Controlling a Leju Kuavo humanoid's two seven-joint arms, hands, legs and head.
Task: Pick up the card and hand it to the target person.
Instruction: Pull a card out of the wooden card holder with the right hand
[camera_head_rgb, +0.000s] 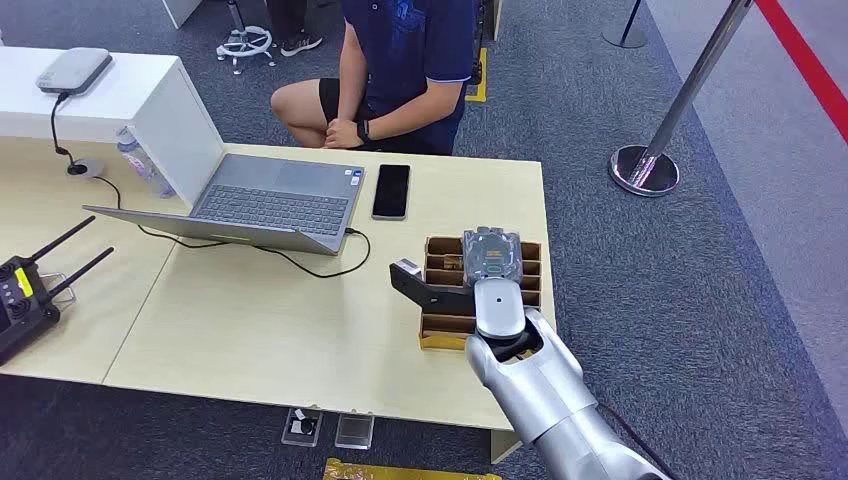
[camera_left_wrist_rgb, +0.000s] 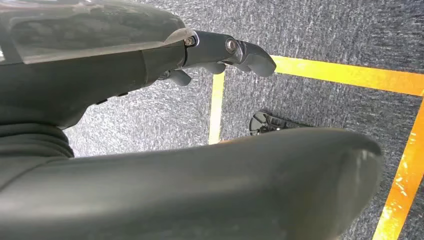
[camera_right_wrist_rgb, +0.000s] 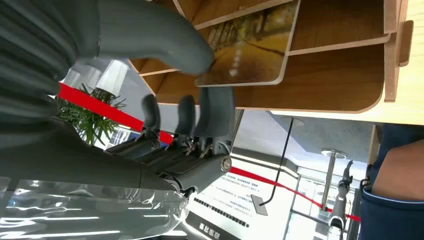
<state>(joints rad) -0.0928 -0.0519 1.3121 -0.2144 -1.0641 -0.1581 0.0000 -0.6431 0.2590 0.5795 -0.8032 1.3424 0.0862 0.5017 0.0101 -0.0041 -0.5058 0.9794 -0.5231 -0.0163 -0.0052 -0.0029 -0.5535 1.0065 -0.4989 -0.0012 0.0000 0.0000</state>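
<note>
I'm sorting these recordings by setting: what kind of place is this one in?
Probably an office reception or demo area in an exhibition hall. A person sits behind a desk with a laptop and a phone; a stanchion with red tape stands on grey carpet.

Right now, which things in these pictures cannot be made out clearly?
- Head view: the right hand covers the middle of the wooden card holder, so the card there is hidden.
- Right wrist view: the thumb hides a corner of the card; whether the fingers press it from the other side cannot be told.
- Head view: the person is cut off by the top edge.
- Head view: the phone screen is dark.
</note>
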